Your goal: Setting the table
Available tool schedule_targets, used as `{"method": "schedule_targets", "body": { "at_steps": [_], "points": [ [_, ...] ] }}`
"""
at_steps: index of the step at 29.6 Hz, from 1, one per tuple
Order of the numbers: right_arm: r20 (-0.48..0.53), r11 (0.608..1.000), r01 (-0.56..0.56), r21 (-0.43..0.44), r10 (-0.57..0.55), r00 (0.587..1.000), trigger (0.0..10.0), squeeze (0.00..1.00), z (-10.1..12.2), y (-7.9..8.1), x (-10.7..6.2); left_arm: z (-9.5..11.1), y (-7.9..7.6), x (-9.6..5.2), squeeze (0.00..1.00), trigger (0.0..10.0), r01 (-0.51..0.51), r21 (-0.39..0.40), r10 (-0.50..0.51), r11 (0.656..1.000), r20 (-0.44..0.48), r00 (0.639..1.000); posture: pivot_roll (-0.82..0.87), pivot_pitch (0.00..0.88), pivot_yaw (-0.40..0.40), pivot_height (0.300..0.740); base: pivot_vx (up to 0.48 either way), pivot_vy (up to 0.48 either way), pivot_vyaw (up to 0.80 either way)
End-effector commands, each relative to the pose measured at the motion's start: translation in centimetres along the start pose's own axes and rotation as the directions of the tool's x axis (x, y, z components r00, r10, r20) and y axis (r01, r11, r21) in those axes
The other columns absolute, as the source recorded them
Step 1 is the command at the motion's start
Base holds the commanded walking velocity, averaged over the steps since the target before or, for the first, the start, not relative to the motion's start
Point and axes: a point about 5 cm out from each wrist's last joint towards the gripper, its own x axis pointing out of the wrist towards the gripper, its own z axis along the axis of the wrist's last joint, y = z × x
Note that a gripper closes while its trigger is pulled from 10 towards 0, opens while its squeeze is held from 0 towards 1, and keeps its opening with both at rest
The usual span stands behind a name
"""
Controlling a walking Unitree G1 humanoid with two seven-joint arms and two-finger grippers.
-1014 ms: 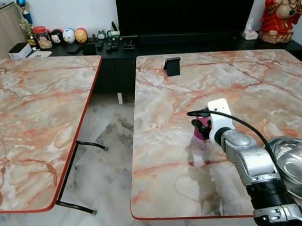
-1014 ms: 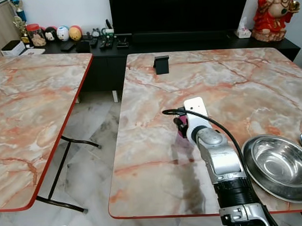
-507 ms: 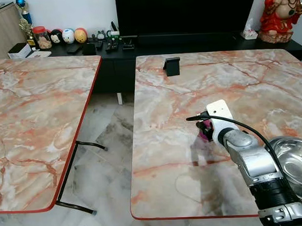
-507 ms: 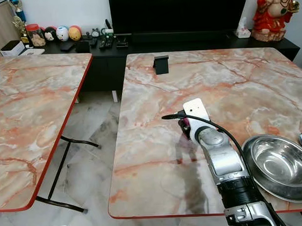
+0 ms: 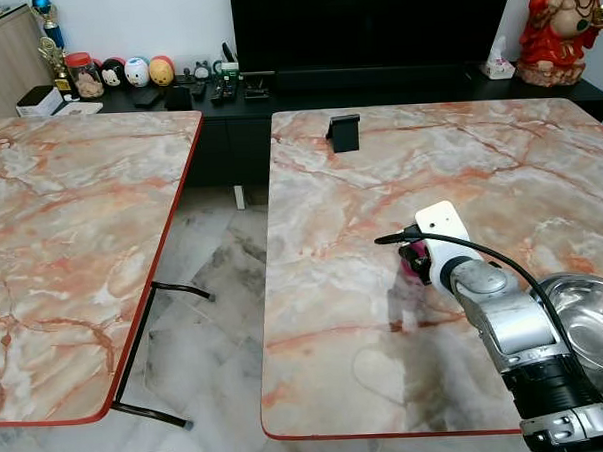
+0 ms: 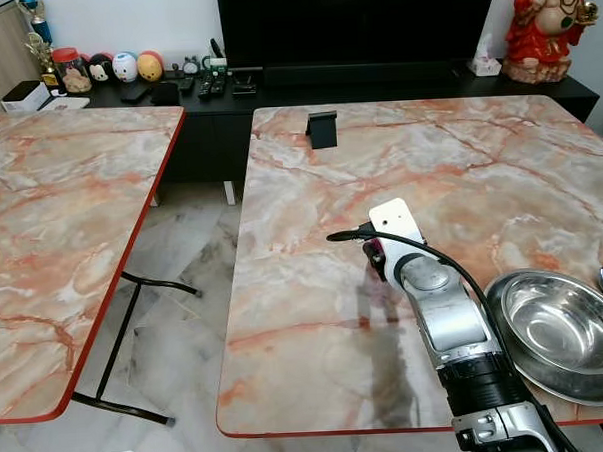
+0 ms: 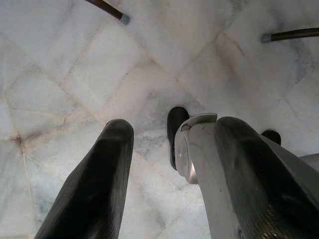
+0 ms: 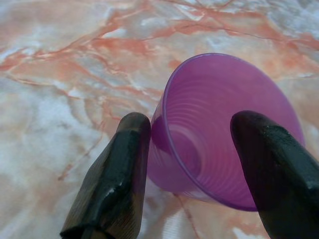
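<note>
Right gripper (image 8: pixel 192 164) fingers (image 8: pixel 117 174) are open at the purple cup (image 8: pixel 224 129) above the marble worktop (image 5: pixel 365 313); left gripper (image 7: pixel 169 164) fingers spread. No readable writing.

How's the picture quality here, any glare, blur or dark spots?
Eye views: sharp and evenly lit, with the arm's soft reflection on the glossy table. Right wrist view: purple cup clear, right gripper fingers slightly soft up close. Left wrist view: bright floor, left gripper fingers dark and blurred.
</note>
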Motion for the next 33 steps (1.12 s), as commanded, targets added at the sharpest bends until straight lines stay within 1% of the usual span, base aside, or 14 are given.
{"method": "schedule_targets", "body": {
  "at_steps": [1, 4, 9, 15, 24, 28, 32, 33],
  "points": [
    [0.023, 0.999, 0.039, 0.012, -0.039, 0.999, 10.0, 0.0, 0.9, -1.0, -0.1, -0.1, 0.2, 0.0, 0.0, 10.0, -0.002, 0.011, 0.003, 1.0, -0.017, 1.0, -0.13, 0.0, -0.008, 0.719, 0.0, 0.0, 0.0],
    [0.064, 0.998, 0.051, 0.041, -0.054, 0.996, 10.0, 0.0, 1.8, -1.4, -0.3, -0.1, 0.2, 0.0, 0.0, 10.0, -0.004, 0.012, 0.004, 1.0, -0.016, 1.0, -0.13, 0.0, -0.006, 0.719, 0.0, 0.0, 0.0],
    [0.071, 0.998, 0.045, 0.048, -0.049, 0.996, 10.0, 0.0, 2.0, -1.3, -0.3, -0.1, 0.2, 0.0, 0.0, 10.0, -0.004, 0.013, 0.004, 1.0, -0.016, 1.0, -0.13, 0.0, -0.006, 0.719, 0.0, 0.0, 0.0],
    [0.075, 0.998, 0.02, 0.057, -0.024, 0.997, 10.0, 0.0, 1.9, -0.8, -0.2, -0.1, 0.2, 0.0, 0.0, 10.0, -0.002, 0.013, 0.002, 1.0, -0.017, 1.0, -0.13, 0.0, -0.006, 0.719, 0.0, 0.0, 0.0],
    [0.079, 0.997, 0.0, 0.074, -0.006, 0.997, 10.0, 0.0, 1.9, -0.4, -0.1, -0.1, 0.3, 0.0, 0.0, 10.0, -0.004, 0.014, 0.004, 1.0, -0.016, 1.0, -0.12, 0.0, -0.006, 0.719, 0.0, 0.0, 0.0],
    [0.103, 0.995, -0.019, 0.094, 0.01, 0.995, 10.0, 0.0, 2.2, -0.1, -0.1, -0.1, 0.3, 0.0, 0.0, 10.0, -0.004, 0.015, 0.004, 1.0, -0.016, 1.0, -0.12, 0.0, -0.006, 0.719, 0.0, 0.0, 0.0],
    [0.136, 0.988, -0.054, 0.144, 0.035, 0.99, 10.0, 0.0, 2.7, 0.4, -0.2, -0.1, 0.3, 0.0, 0.0, 10.0, -0.004, 0.014, 0.004, 1.0, -0.016, 1.0, -0.12, 0.0, -0.006, 0.719, 0.0, 0.0, 0.0],
    [0.136, 0.988, -0.054, 0.144, 0.035, 0.99, 10.0, 0.0, 2.7, 0.4, -0.2, -0.1, 0.3, 0.0, 0.0, 10.0, -0.004, 0.014, 0.004, 1.0, -0.016, 1.0, -0.12, 0.0, -0.006, 0.719, 0.0, 0.0, 0.0]
  ]
}}
